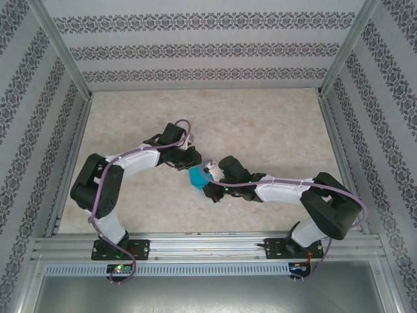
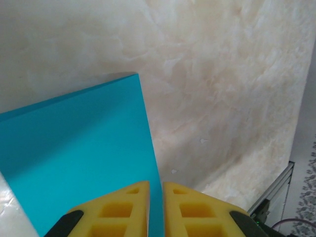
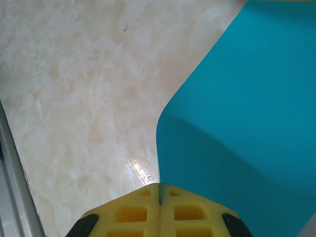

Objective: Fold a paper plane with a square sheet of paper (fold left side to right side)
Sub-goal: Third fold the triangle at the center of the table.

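We begin at the left gripper (image 2: 156, 190). In its wrist view the two yellow fingers (image 2: 123, 207) stand a narrow slit apart. The right-hand edge of the sheet of paper (image 2: 79, 158) runs straight down into that slit. The jaws therefore straddle the edge, and we cannot confirm a firm pinch. From this gripper the sheet spreads ahead and to the left, with its far corner pointing away over the table (image 1: 260, 130).

The right gripper (image 3: 160, 186) is shut, fingers pressed together on the opposite edge of the same sheet. From that gripper the paper fans ahead and to the right, in a curve that bears a shadow on the sheet itself. We judge from this that the sheet is raised off the table there rather than lying flat.

In the top view both grippers meet at the sheet, a little nearer the near edge of the table than its middle. The left gripper is on the far-left side and the right on the near-right, so the right gripper is a little nearer. The sheet appears there as a small blue patch, and its long axis cannot be read.

The coming fold depends on this arrangement. In our judgement the left-held edge must travel across towards the right-held edge, and the right gripper's pinch would serve as the anchor.
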Robot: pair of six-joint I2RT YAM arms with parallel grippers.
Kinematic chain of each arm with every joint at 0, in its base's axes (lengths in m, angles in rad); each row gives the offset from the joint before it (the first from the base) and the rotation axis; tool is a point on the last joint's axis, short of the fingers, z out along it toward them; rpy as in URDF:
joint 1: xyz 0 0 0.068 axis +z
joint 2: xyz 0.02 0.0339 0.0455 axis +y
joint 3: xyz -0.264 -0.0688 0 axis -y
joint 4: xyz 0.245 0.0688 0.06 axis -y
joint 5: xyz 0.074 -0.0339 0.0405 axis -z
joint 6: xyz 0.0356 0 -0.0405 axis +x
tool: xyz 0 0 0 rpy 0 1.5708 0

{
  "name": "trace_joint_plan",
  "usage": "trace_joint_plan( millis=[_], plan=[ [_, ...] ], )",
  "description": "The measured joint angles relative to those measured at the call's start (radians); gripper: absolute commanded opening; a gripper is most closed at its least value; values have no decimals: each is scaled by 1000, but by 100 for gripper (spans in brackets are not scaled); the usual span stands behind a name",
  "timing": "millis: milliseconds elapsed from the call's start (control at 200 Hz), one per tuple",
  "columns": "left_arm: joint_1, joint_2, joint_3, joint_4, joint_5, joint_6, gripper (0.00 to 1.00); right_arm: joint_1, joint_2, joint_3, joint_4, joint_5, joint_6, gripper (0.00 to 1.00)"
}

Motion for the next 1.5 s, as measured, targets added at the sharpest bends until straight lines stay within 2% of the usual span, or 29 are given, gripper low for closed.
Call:
trace_joint_plan(
  millis=[495, 1129, 1504],
  plan=[
    [-26, 172, 54, -65, -21, 86, 8, -32, 39, -2, 2, -68, 48, 0],
    [-37, 186, 80, -85, -39, 156, 3, -104, 68, -1, -10, -93, 125, 0],
    [-53, 192, 93, -90, -53, 184, 2, -130, 91, 29, -55, -62, 142, 0]
  ],
)
